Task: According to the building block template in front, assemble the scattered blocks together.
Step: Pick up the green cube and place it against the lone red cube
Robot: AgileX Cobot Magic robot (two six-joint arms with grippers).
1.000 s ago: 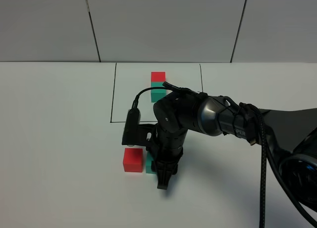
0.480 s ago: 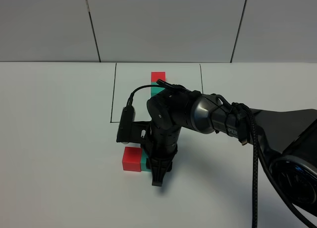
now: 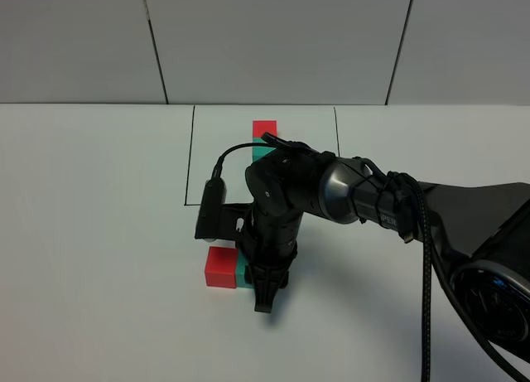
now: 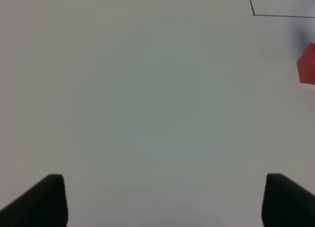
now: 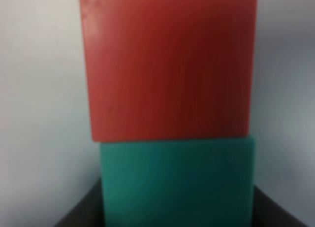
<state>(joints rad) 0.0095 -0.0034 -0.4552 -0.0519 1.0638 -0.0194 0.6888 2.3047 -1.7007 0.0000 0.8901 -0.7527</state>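
The building block template, a red cube (image 3: 263,128) joined to a teal cube (image 3: 260,152) inside a thin black-lined rectangle (image 3: 190,162), lies at the back, half hidden by my right arm. In front of it, the loose red cube (image 3: 221,267) and loose teal cube (image 3: 241,274) sit touching side by side. My right gripper (image 3: 253,284) points down, shut on the teal cube. The right wrist view shows the red cube (image 5: 167,64) flush against the teal cube (image 5: 177,180), with a dark finger on each side. My left gripper (image 4: 157,202) is open over bare table, with the red cube (image 4: 307,64) at the picture's edge.
The white table (image 3: 99,233) ends at a grey tiled wall (image 3: 273,42) behind. My right arm and its black cable (image 3: 431,258) cross from the right over the frame's front edge. A corner of the black frame line (image 4: 253,14) shows in the left wrist view.
My right gripper has moved left with the teal cube and brought it against the red cube. Nothing has visibly moved in the last half second.
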